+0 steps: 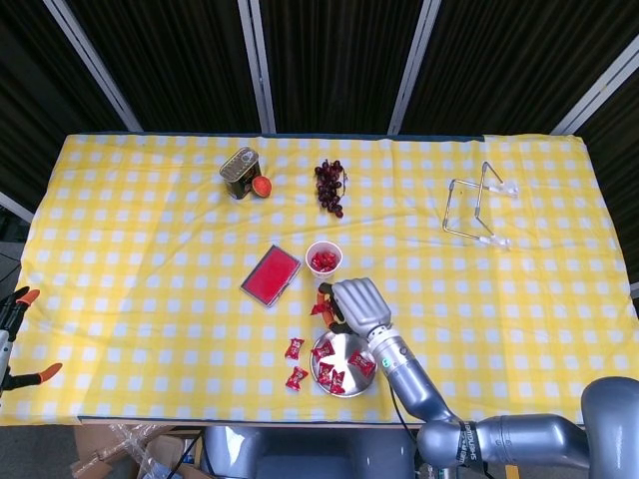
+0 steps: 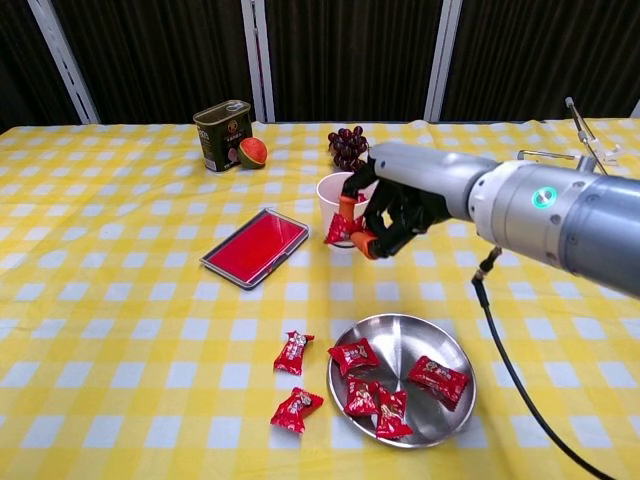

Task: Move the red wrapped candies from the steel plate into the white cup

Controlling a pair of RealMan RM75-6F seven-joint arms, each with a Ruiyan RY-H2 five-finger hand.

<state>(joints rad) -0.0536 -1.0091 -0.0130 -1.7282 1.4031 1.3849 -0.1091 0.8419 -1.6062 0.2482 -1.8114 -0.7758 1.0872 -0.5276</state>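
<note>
Red wrapped candy pinched by right hand in head view, between round steel plate and small white cup, which already holds red. Chest view: fingers clamp it beside the cup's rim, four candies remaining on plate, two on cloth. Left hand open at left edge of head view.

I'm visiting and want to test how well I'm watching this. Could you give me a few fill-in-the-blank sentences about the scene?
1. The right hand holds a red ____ beside the white cup.
2. Two candies lie on the tablecloth, ____ of the steel plate in the chest view.
3. The candies on the plate number ____.

Missing words: candy; left; four
</note>
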